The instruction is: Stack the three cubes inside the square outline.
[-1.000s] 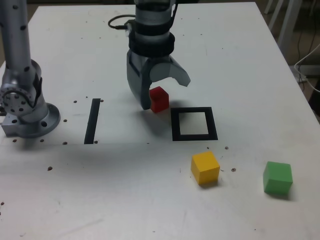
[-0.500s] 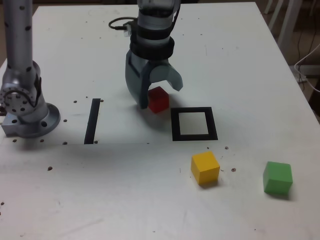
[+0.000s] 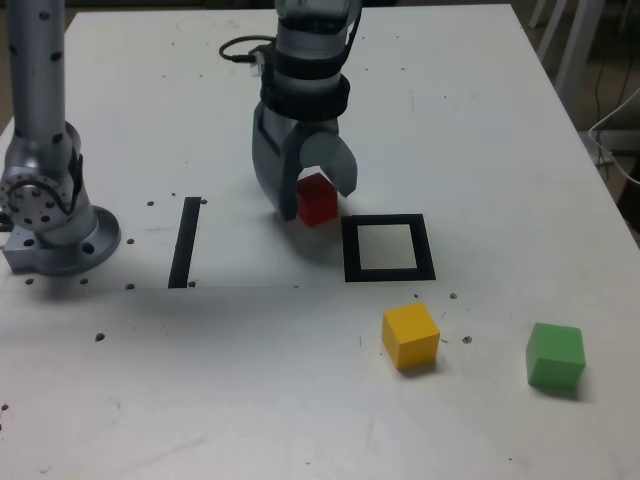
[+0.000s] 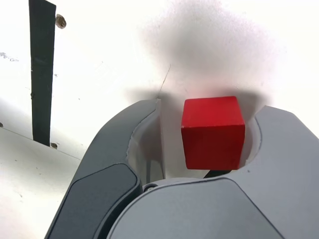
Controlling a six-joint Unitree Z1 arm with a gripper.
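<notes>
Gripper (image 3: pixel 318 200) down on table (image 3: pixel 300 400), jaws part-closed around red cube (image 3: pixel 317 199); one jaw touching, small gap at the other, so not clamped. Cube sits just off the far-left corner of square outline (image 3: pixel 389 247) in the exterior view. Yellow cube (image 3: pixel 410 336) and green cube (image 3: pixel 555 355) near side, right.

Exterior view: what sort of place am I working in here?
Probably a lab or workshop test bench: a white table marked with a black tape square outline, coloured cubes such as the yellow cube, and the arm's base mounted on it.
</notes>
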